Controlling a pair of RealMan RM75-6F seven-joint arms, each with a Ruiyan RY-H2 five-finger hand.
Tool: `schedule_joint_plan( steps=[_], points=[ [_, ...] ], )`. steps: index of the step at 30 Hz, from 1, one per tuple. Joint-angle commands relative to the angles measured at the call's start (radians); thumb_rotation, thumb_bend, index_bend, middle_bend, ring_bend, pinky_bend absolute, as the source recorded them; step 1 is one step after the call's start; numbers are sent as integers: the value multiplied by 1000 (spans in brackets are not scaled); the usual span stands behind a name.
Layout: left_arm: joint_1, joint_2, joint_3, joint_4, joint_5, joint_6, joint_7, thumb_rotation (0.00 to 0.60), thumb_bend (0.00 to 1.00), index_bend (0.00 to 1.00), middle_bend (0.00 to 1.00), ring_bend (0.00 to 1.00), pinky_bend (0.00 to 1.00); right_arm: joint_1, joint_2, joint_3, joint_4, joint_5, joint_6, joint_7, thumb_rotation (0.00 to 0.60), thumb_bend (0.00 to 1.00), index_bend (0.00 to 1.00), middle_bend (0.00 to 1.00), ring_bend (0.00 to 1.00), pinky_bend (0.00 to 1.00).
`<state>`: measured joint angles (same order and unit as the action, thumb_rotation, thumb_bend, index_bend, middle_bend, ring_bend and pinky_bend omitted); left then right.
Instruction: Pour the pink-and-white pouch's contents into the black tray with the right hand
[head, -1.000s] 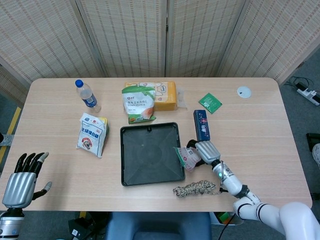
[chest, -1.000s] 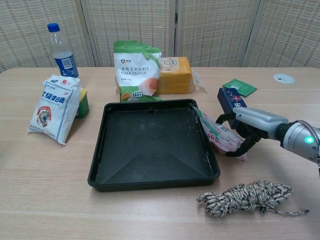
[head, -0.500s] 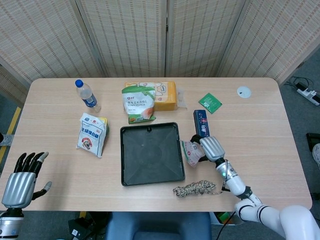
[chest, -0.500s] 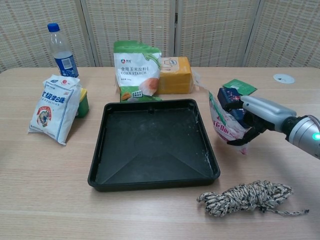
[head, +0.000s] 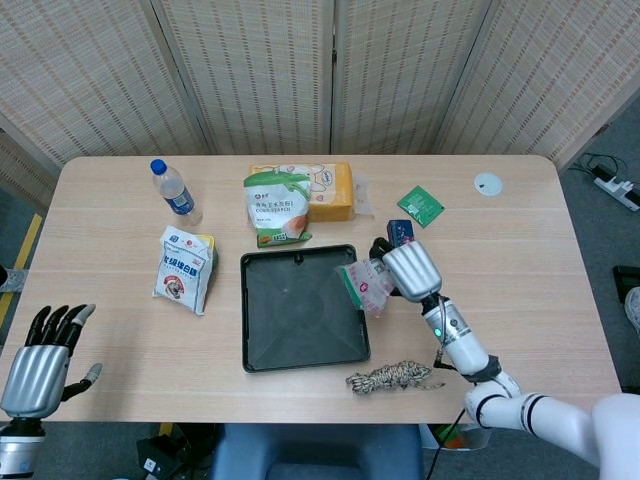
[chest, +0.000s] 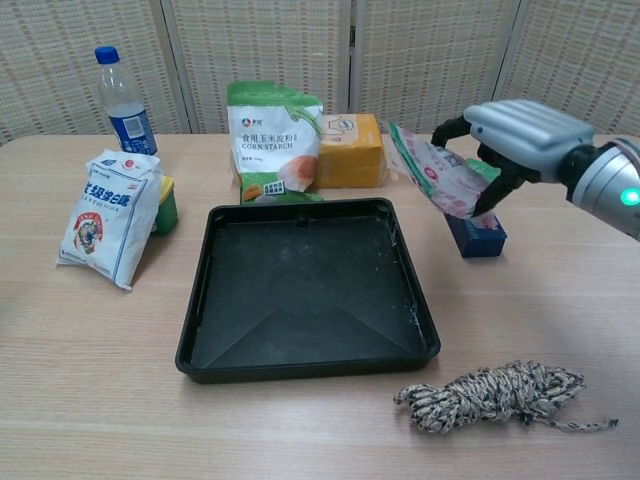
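My right hand (head: 408, 270) (chest: 510, 140) grips the pink-and-white pouch (head: 366, 285) (chest: 432, 172) and holds it up in the air beside the right rim of the black tray (head: 303, 309) (chest: 310, 290). The pouch tilts with its upper end toward the tray. The tray lies on the table's middle with nothing large in it. My left hand (head: 42, 360) hangs open off the table's front left corner, holding nothing.
A corn starch bag (head: 277, 206), an orange pack (head: 326, 190), a water bottle (head: 172, 189) and a white bag (head: 183, 266) lie behind and left of the tray. A blue box (chest: 474, 232) and green sachet (head: 420, 205) sit right. A rope coil (head: 392, 377) lies in front.
My right hand has lifted the pouch off the table, up and toward the tray's right rim. The blue box behind it now shows in the chest view. The left hand has stayed put.
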<state>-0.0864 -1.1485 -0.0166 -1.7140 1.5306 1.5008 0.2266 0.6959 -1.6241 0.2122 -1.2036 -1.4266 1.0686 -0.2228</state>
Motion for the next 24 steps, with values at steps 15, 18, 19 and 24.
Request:
schedule_joint_plan(
  steps=[15,18,19,24],
  points=[
    [3,-6,4,22,-10,-12,-26,600,309,113,152,116,44,168,-61,50,14,97,-37,-499,600,367,733,549,950,972],
    [2,-11,5,27,-9,-14,-28,600,309,113,152,115,44,176,-72,40,40,93,-30,-524,600,367,733,549,950,971],
    [2,-12,6,28,-9,-15,-28,600,309,113,152,115,44,177,-75,37,46,92,-28,-529,600,367,733,549,949,971],
    [1,-17,6,33,-12,-22,-28,600,309,114,152,116,45,185,-92,11,90,61,-7,-566,600,367,733,549,949,971]
  ],
)
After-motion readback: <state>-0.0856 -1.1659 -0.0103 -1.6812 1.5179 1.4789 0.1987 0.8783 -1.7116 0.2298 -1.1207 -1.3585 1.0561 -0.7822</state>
